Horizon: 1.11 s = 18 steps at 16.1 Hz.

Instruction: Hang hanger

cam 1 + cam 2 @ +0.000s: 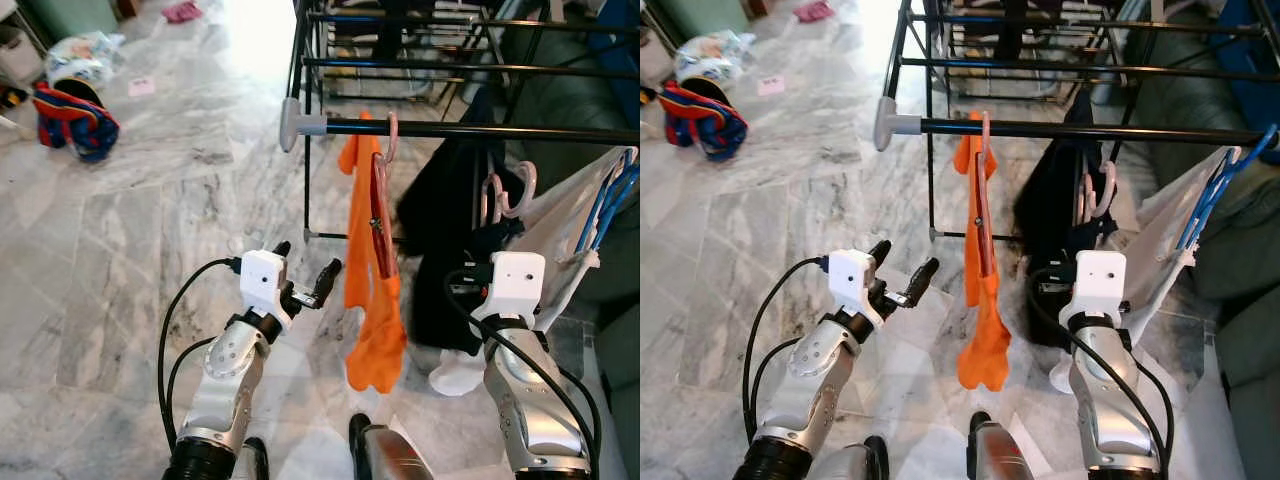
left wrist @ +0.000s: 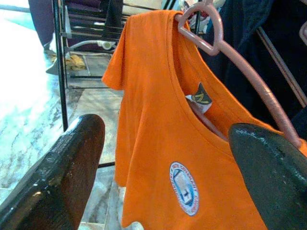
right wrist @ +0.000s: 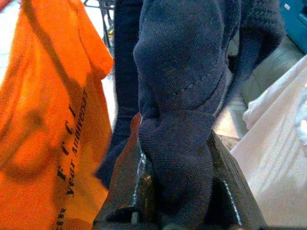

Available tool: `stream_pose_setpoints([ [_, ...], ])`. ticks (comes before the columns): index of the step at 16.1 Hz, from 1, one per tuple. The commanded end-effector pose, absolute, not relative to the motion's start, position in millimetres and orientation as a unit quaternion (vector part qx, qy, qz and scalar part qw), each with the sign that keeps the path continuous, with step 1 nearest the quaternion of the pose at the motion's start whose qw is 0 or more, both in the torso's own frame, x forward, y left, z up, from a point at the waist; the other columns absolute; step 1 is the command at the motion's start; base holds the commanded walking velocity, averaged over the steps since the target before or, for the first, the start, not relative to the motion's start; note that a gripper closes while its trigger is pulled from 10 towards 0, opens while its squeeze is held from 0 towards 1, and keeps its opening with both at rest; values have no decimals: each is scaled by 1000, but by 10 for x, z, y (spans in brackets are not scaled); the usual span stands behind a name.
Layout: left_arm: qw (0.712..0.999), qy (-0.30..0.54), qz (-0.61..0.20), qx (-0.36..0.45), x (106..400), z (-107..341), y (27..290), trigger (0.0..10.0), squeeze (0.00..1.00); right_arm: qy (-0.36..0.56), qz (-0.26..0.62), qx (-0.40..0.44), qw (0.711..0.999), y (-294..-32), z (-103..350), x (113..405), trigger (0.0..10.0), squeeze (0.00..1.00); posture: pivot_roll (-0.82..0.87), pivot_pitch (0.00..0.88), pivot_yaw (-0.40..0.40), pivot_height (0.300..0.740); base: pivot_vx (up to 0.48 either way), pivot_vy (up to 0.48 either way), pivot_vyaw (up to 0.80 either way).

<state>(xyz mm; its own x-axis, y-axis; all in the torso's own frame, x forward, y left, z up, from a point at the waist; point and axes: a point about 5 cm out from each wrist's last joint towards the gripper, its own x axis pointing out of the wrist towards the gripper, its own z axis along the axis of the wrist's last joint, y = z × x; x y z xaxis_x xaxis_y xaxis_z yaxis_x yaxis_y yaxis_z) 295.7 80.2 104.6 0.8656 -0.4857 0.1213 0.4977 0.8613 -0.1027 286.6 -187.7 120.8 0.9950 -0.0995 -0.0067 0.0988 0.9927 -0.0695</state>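
The left gripper (image 1: 305,280) hovers just short of the orange shirt (image 1: 372,300), fingers (image 2: 62,177) spread apart, open floor beside it. The right gripper (image 3: 175,191) is raised on the shirt's other side, its fingers clamped on a fold of dark navy garment (image 3: 182,81). The shirt hangs on a pink hanger (image 1: 382,205), whose hook sits over the black rail (image 1: 470,130) near the rail's grey end cap (image 1: 290,122). Past the shirt along the rail hang the navy garment, a second pink hanger (image 1: 510,195) and a white garment (image 1: 570,225), crowding that side. Beyond the rail stand more rack bars (image 1: 400,62). The marble floor (image 1: 120,260) lies open away from the rack, with a red-and-blue bag (image 1: 75,120) far off.
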Motion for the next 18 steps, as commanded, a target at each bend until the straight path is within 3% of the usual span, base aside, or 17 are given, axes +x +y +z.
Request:
stream_pose_setpoints([
  [1,964,-36,-257,-62,2930,993,787,10000,0,-16,-58,-31,998,-1917,1309,2886,10000,0,-158,255,-1,740,0,0,0],
  [12,963,-36,-261,-63,2949,987,733,10000,0,36,-25,3,999,-1969,1633,3595,10000,0,-148,250,-14,740,0,0,0],
  [18,964,-35,-256,-63,2947,977,728,10000,0,120,7,20,993,-1855,1373,3623,10000,0,-141,245,-24,740,0,0,0],
])
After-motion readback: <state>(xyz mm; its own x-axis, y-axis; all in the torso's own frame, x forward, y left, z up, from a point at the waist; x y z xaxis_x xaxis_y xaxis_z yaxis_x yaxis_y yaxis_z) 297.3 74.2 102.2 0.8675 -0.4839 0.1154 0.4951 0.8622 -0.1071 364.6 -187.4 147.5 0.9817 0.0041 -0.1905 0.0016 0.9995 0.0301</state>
